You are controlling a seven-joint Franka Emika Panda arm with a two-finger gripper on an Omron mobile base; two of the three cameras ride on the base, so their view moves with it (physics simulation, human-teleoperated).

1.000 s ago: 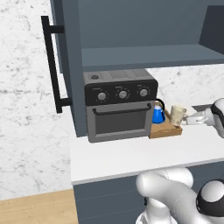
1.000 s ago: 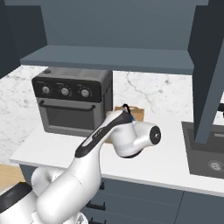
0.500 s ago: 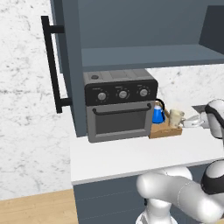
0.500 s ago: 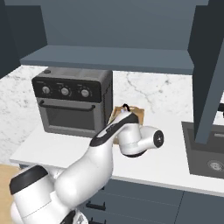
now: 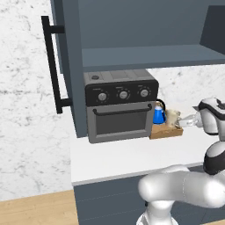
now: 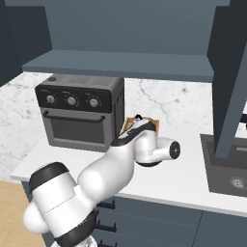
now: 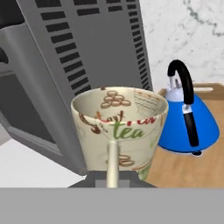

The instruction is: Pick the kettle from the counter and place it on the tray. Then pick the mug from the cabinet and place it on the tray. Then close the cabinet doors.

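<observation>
Simulated kitchen, three views. The tool (image 5: 190,121) is reaching in from the right, clenched on the handle of the mug (image 5: 174,117), which is standing upright over the near end of the tray (image 5: 166,132); whether its base is touching the wood cannot be told. In the hand view the mug (image 7: 120,129) is sitting nearest, its handle facing the camera, with the kettle (image 7: 188,121) just behind it and to the right on the tray (image 7: 183,168). The kettle (image 5: 158,114) is standing on the tray's far end, beside the oven (image 5: 119,108). The tray is lying on the white surface (image 5: 123,155). Above, the cabinet (image 5: 136,30) is standing open, its left door (image 5: 70,66) swung outward.
</observation>
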